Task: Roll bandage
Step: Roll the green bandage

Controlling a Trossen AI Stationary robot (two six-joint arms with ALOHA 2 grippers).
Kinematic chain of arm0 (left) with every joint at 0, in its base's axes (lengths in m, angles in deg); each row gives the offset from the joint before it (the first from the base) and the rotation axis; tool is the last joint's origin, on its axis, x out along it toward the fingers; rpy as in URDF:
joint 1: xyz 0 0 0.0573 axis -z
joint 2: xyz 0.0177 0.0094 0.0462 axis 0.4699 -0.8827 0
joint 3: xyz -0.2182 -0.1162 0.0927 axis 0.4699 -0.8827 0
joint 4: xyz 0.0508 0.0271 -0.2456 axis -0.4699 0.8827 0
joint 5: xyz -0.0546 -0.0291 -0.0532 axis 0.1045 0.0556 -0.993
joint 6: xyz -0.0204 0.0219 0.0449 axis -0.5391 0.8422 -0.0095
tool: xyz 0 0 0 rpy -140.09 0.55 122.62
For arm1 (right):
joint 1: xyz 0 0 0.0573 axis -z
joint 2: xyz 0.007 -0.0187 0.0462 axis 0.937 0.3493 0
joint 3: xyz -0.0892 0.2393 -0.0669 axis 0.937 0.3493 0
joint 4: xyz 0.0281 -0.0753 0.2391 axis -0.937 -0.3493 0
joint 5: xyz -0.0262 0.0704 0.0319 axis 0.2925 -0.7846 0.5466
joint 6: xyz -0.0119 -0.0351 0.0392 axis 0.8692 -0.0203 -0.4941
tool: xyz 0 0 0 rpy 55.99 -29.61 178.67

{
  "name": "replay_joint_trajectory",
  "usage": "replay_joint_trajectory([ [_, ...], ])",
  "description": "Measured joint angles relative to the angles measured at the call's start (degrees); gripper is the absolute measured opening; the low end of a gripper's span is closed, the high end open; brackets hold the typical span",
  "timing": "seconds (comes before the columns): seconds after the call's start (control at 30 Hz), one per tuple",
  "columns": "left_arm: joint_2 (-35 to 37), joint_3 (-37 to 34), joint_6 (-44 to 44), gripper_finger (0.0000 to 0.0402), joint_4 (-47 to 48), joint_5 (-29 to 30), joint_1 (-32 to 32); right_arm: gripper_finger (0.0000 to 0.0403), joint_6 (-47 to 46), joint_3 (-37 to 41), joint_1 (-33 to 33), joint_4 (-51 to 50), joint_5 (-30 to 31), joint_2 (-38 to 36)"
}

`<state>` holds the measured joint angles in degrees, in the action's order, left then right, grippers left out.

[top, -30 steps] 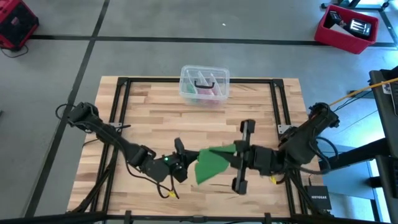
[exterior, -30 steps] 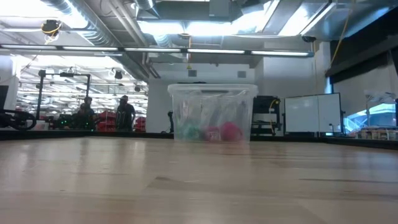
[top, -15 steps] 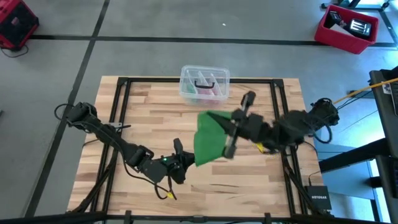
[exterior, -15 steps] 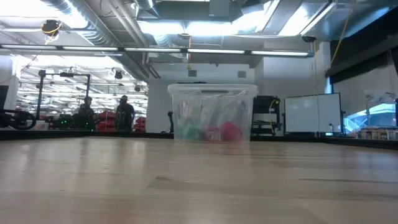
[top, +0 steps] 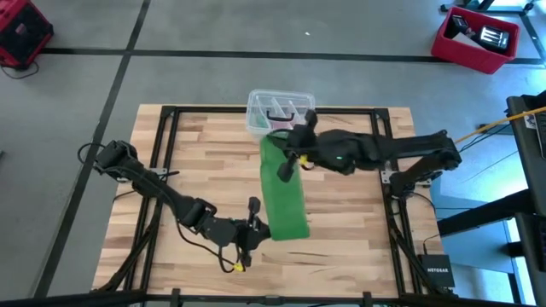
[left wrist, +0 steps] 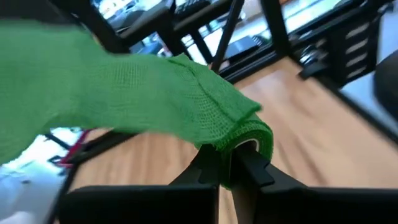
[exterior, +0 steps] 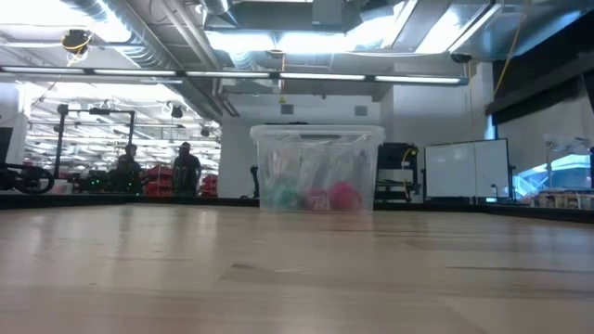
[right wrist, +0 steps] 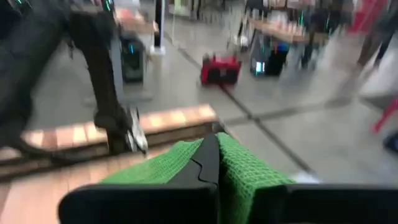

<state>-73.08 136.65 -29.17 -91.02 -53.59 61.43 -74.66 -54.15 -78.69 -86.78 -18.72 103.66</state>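
So the right pincer (top: pixel 290 164) is swinging way up from the near edge of the worktop (top: pixel 358 256) toward the far side, ending just beside the plastic box (top: pixel 280 113). It's dragging its end of the bandage (top: pixel 284 200) along, so the crumpled bunch is getting stretched into a long strip. The left pincer (top: pixel 260 228) is shifting slightly toward the near edge.
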Motion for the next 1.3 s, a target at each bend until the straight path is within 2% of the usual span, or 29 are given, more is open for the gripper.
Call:
replay_joint_trajectory([
  [0.2, -0.07, -0.02, -10.54, 0.0011, -0.50, -0.87, -0.03, 0.0017, -8.92, 7.95, 4.37, -2.15, -9.06, -0.17],
  [0.37, -0.07, -0.02, -17.03, 0.0009, -0.77, -1.04, -0.66, 0.0035, -14.39, 15.03, 5.58, -1.77, -13.07, -0.15],
  [0.6, -1.47, 0.00, -31.23, 0.0015, -1.00, -1.55, -2.21, 0.0125, -19.21, 21.27, 5.84, -1.96, -19.56, -0.11],
  [0.77, -3.58, 0.00, -38.79, 0.0016, -1.56, -4.31, -2.88, 0.0195, -21.05, 22.15, 5.88, -3.92, -27.03, 0.00],
  [0.93, -4.90, 0.03, -42.82, 0.0017, -2.62, -6.29, -3.02, 0.0239, -21.05, 19.10, 6.25, -8.02, -34.58, 0.04],
  [1.07, -5.40, 0.09, -43.27, 0.0017, -4.89, -7.60, -3.02, 0.0257, -21.06, 17.30, 6.59, -8.98, -34.73, 0.04],
  [1.23, -5.40, 0.11, -43.91, 0.0017, -4.51, -7.60, -3.04, 0.0261, -24.23, 17.10, 6.64, -9.17, -32.84, 0.43],
  [1.3, -5.39, 0.11, -44.13, 0.0017, -4.00, -7.61, -3.02, 0.0260, -26.51, 17.08, 6.69, -11.12, -37.06, 0.89],
])
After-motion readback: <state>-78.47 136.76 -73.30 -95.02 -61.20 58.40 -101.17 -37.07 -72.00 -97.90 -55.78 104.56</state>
